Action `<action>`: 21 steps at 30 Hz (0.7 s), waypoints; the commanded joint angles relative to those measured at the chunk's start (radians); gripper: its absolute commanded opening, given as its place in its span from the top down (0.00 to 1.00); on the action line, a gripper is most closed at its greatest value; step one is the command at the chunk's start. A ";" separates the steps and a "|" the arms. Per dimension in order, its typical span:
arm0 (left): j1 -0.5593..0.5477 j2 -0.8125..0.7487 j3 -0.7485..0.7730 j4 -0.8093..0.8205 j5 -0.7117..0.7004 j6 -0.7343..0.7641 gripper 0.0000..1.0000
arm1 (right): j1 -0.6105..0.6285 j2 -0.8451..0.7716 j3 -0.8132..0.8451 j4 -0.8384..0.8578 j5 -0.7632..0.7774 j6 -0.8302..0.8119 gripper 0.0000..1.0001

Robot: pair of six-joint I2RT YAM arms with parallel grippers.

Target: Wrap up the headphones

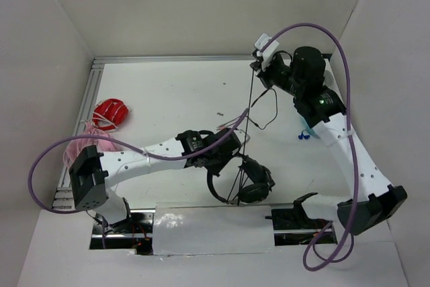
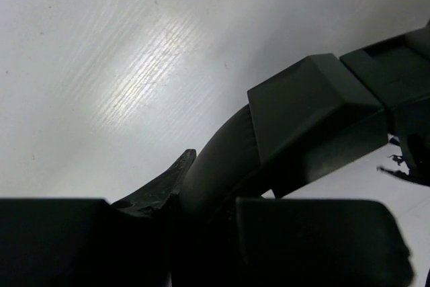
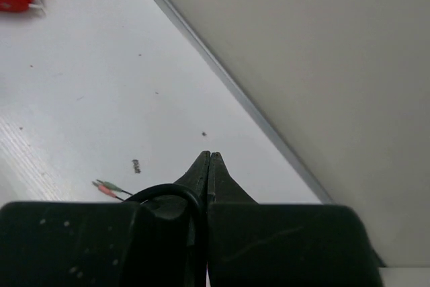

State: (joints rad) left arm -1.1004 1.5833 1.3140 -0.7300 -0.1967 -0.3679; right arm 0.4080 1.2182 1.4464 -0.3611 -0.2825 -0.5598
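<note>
The black headphones lie near the table's front middle, earcups toward the near edge. My left gripper is shut on their headband, which passes between the jaws beside its slider block. My right gripper is raised at the far right, shut on the thin black cable. The cable runs taut from it down to the headset. In the right wrist view the cable loops out of the closed right gripper. Its green and red plugs lie on the table.
A red object and a bundle of pink cable lie at the left edge. A small blue item sits beside the right arm. Purple hoses arc over both arms. Walls enclose the table at the back and sides.
</note>
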 commanded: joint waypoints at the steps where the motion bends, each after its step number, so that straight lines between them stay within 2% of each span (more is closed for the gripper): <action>1: -0.035 -0.023 0.010 -0.031 -0.006 -0.011 1.00 | -0.089 0.021 -0.020 0.142 -0.067 0.127 1.00; 4: -0.036 -0.078 0.008 -0.051 -0.024 -0.058 1.00 | -0.158 0.000 -0.102 0.224 -0.139 0.231 1.00; 9: -0.036 -0.144 0.016 -0.094 -0.066 -0.112 1.00 | -0.227 -0.094 -0.268 0.414 -0.168 0.331 1.00; 15: -0.038 -0.195 0.030 -0.063 -0.033 -0.105 1.00 | -0.232 -0.043 -0.284 0.369 -0.266 0.340 1.00; 21: -0.039 -0.282 0.059 0.058 0.042 -0.003 1.00 | -0.218 0.065 -0.316 0.352 -0.374 0.383 1.00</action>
State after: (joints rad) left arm -1.1305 1.3777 1.3140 -0.7910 -0.2207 -0.4198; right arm 0.1806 1.2240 1.1519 -0.0582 -0.5800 -0.2230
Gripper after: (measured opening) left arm 0.275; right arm 0.005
